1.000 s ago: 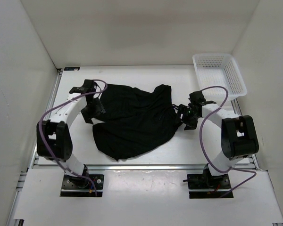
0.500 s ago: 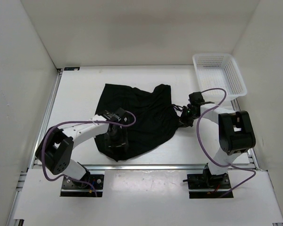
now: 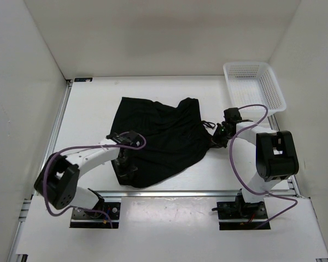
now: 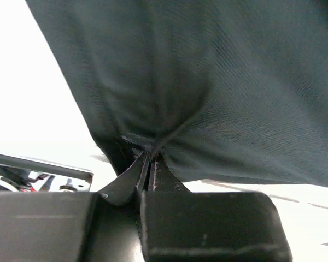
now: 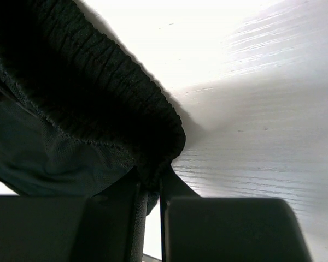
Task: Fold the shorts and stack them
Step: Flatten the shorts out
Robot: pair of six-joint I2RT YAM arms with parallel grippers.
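A: Item?
B: One pair of shorts (image 3: 158, 139), plain black, soft fabric, two wide legs.
A: Where?
B: Around the middle of the bench (image 3: 153, 87), a bit left of centre, reaching close to the near edge.
A: Orientation?
B: Ribbed, gathered waistband (image 5: 98, 103) points to the right edge and the legs run left. One leg goes towards the far-left corner, the other towards the near-left.
A: State?
B: Unfolded, spread out but rumpled. The near-left hem is puckered to a point. The waistband end is bunched up.
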